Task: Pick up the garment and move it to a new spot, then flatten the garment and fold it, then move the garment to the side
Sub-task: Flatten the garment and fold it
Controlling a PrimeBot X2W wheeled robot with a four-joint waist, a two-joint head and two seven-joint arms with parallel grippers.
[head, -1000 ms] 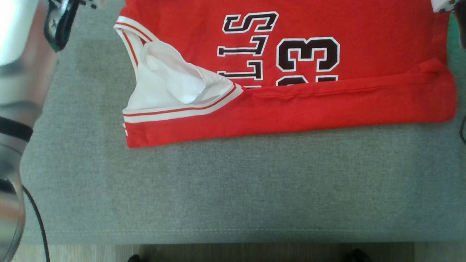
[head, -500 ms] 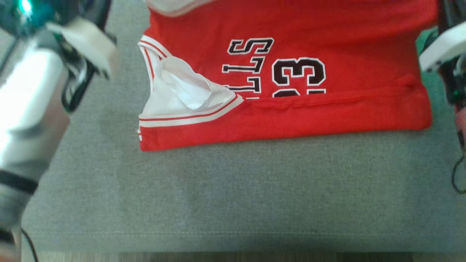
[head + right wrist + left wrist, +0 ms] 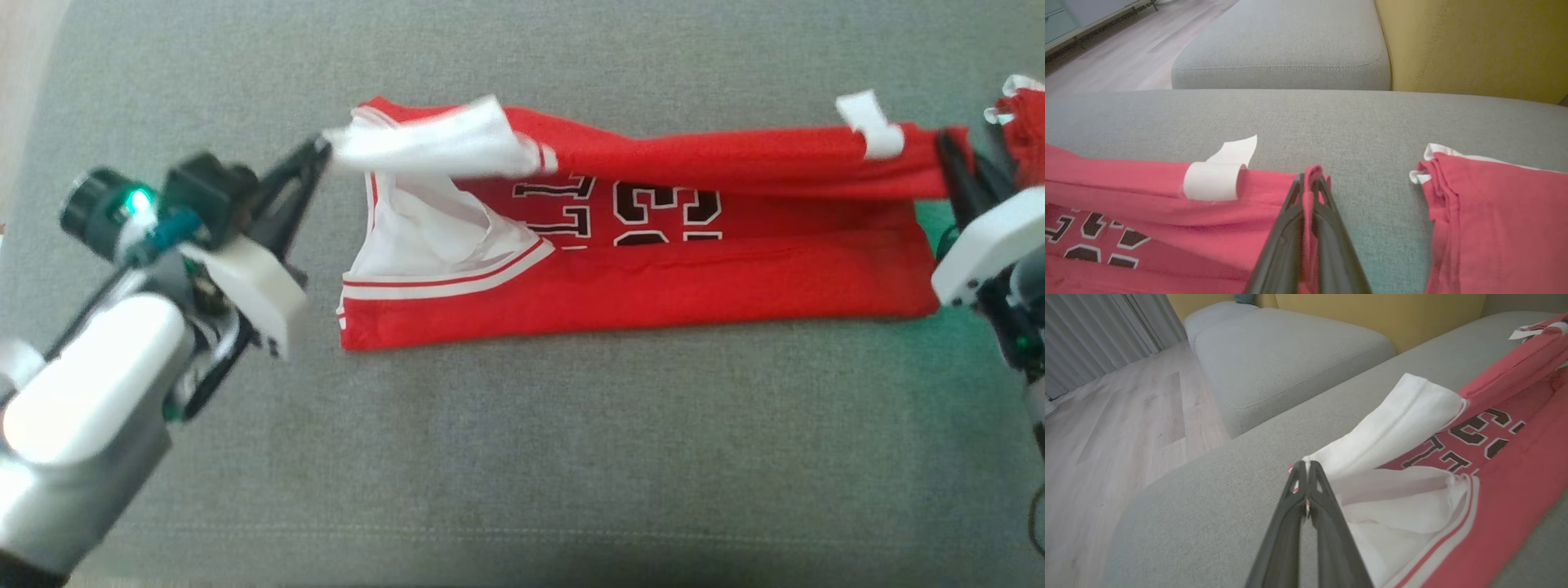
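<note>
The garment (image 3: pixel 653 278) is a red jersey with white trim and black lettering, lying lengthwise on a grey cushion (image 3: pixel 522 457). Its near long edge is folded over the print. Its far edge is lifted and stretched between both grippers. My left gripper (image 3: pixel 320 151) is shut on the white-trimmed corner (image 3: pixel 1388 424) at the left end; its fingers (image 3: pixel 1306 506) pinch the cloth. My right gripper (image 3: pixel 945 151) is shut on the red corner (image 3: pixel 1312 173) at the right end. A white label (image 3: pixel 1216 175) sticks up from the lifted edge.
A second folded red garment (image 3: pixel 1494 212) lies on the cushion just right of my right gripper. Another grey cushion (image 3: pixel 1286 49) and a yellow backrest (image 3: pixel 1474 45) stand beyond. Wooden floor (image 3: pixel 1106 428) lies off the cushion's left end.
The head camera has tilted up, so the whole picture shifted. Both grippers have come into view and carry the jersey's far edge towards the near side, over the lettering.
</note>
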